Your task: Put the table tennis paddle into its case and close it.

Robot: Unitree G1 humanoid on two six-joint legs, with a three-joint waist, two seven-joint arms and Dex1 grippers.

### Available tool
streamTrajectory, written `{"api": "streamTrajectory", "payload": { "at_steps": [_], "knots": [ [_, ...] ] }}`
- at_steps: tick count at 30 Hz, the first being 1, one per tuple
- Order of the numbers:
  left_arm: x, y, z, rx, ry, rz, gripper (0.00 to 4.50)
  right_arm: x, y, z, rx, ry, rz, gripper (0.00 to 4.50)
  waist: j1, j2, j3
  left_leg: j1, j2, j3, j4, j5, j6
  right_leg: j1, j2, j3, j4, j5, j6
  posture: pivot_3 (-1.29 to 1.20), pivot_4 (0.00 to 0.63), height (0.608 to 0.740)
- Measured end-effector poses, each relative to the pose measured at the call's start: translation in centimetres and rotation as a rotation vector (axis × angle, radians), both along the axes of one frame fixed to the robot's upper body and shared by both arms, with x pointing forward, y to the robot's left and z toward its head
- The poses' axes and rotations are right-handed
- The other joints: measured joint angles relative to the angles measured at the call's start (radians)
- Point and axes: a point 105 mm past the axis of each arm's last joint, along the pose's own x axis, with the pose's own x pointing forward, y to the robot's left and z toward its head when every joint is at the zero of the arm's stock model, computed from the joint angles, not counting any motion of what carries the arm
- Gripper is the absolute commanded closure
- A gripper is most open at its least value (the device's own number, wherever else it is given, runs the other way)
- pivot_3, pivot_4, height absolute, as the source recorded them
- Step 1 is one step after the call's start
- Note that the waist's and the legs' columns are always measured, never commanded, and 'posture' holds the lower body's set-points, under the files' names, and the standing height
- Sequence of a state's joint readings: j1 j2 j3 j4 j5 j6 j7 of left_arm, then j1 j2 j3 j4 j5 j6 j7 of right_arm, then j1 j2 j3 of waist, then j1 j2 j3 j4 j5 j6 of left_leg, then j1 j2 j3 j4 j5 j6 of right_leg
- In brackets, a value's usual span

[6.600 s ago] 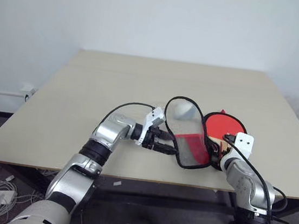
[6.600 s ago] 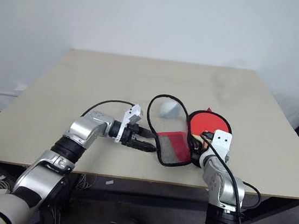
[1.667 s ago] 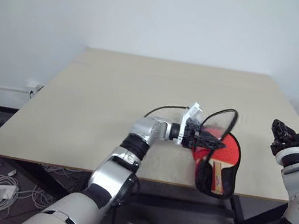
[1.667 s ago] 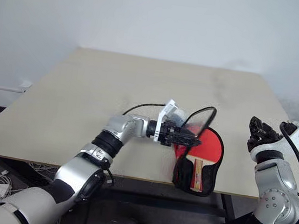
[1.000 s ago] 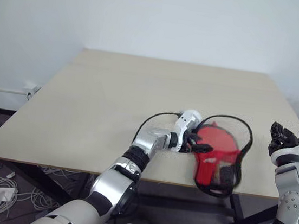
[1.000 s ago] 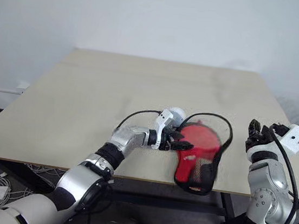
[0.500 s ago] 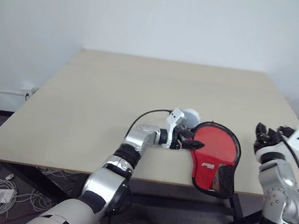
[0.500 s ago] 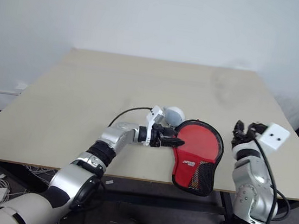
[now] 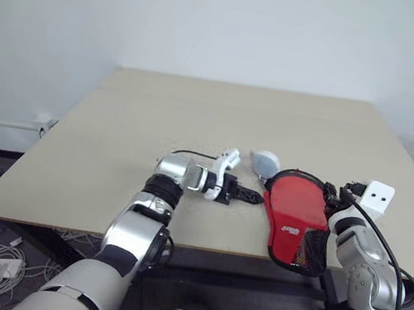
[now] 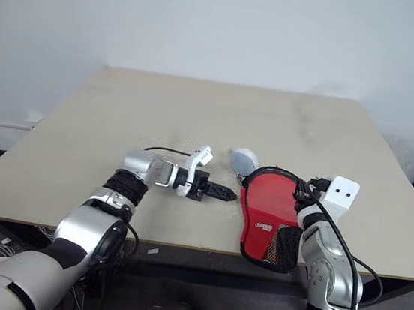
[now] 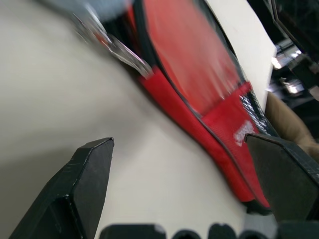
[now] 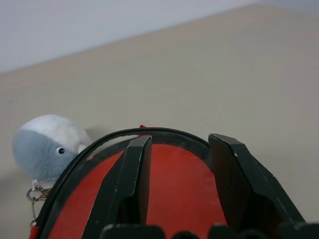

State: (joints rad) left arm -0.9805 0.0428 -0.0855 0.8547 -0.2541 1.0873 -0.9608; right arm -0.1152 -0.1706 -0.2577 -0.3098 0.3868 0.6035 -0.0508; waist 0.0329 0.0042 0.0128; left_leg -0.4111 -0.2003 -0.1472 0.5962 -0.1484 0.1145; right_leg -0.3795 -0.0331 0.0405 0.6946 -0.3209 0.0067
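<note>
My left claw [image 9: 251, 197] hangs spread wide and empty just above the pale beige wooden table [image 9: 197, 116], its tips pointing at the soft red paddle-shaped zip case with the black edge [image 9: 294, 211] and stopping just short of it. The case lies flat at the near edge of the table, round end toward the far side, with its narrow mesh-pocket end poking out over the edge.

My right claw [image 9: 335, 192] sits at the case's right side. In its wrist view the two black fingers [image 12: 132, 174] stand partly apart with nothing between them, right at the black zip rim.

I cannot make out the table tennis paddle for certain. The red I see inside the rim may be its rubber face or the case's own cloth, so my judgement is that it lies tucked under the flap.

The case looks limp and light, so I expect it to fold and slide if I push it. The stiff paddle inside should give it a firm core to press against. I would pin the round body with one claw and take the small metal zip pull with the other. It looks fiddly and easy to lose.

By my count there are one case, one small grey-and-white plush whale charm [image 9: 266, 162] just beyond the case's round end, and two claws.
</note>
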Motion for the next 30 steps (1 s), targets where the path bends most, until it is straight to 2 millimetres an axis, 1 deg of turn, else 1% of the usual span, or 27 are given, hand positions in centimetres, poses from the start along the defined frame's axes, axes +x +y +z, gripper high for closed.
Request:
{"api": "streamTrajectory", "payload": {
  "at_steps": [2, 5, 9, 15, 19, 26, 30],
  "knots": [
    [-0.6, -1.1, 0.0, -0.002, 0.035, -0.016, 0.03, 0.0, 0.0, 0.0, 0.000, 0.002, -0.001, 2.51, 0.000, 0.000, 0.000, 0.000, 0.000, 0.000, 0.000, 0.000, 0.000, 0.000, 0.000, 0.000, 0.000, 0.000, 0.000, 0.00, 0.000, 0.740],
    [-1.2, -2.4, 0.2, -0.057, 0.111, 0.003, 0.03, -0.1, -0.5, 0.0, -0.006, 0.003, -0.015, 2.51, -0.001, 0.000, 0.000, 0.000, 0.001, 0.000, 0.000, 0.000, 0.000, 0.000, 0.000, 0.000, 0.000, 0.000, 0.000, 0.00, 0.000, 0.740],
    [-2.2, -3.3, -0.9, -0.062, 0.200, 0.006, 0.03, -0.2, -1.1, 0.1, -0.011, 0.005, -0.033, 2.51, -0.001, 0.000, 0.000, 0.000, 0.001, 0.000, 0.000, 0.000, 0.000, 0.000, 0.000, 0.000, 0.000, 0.000, 0.000, 0.00, 0.000, 0.740],
    [-2.5, -4.7, -1.1, -0.060, 0.175, -0.008, 0.03, -0.6, -1.6, 0.1, -0.015, 0.011, -0.057, 2.51, 0.011, 0.000, 0.000, 0.000, 0.000, 0.000, 0.002, 0.000, 0.000, 0.002, -0.001, 0.000, 0.000, 0.000, 0.000, 0.00, 0.000, 0.740],
    [-2.9, -5.7, -1.0, -0.095, 0.191, -0.008, 0.03, -0.8, -1.8, 0.1, -0.015, 0.009, -0.071, 2.51, 0.018, 0.000, 0.000, 0.000, 0.000, 0.000, 0.002, 0.000, 0.000, 0.002, -0.002, -0.001, 0.000, 0.000, 0.000, 0.00, 0.000, 0.740],
    [-3.7, -6.1, -0.6, -0.148, 0.254, -0.038, 0.03, -0.9, -1.8, 0.1, -0.019, 0.013, -0.080, 2.51, 0.011, 0.000, 0.000, 0.000, 0.000, 0.000, 0.001, 0.000, 0.000, 0.001, -0.001, 0.000, 0.000, 0.000, 0.000, 0.00, 0.000, 0.740],
    [-3.5, -6.0, -0.7, -0.164, 0.283, -0.002, 0.03, -0.9, -1.8, 0.1, -0.023, 0.014, -0.081, 2.51, 0.011, 0.000, 0.000, 0.000, 0.000, 0.000, 0.001, 0.000, 0.000, 0.001, -0.001, 0.000, 0.000, 0.000, 0.000, 0.00, 0.000, 0.740]
  ]
}}
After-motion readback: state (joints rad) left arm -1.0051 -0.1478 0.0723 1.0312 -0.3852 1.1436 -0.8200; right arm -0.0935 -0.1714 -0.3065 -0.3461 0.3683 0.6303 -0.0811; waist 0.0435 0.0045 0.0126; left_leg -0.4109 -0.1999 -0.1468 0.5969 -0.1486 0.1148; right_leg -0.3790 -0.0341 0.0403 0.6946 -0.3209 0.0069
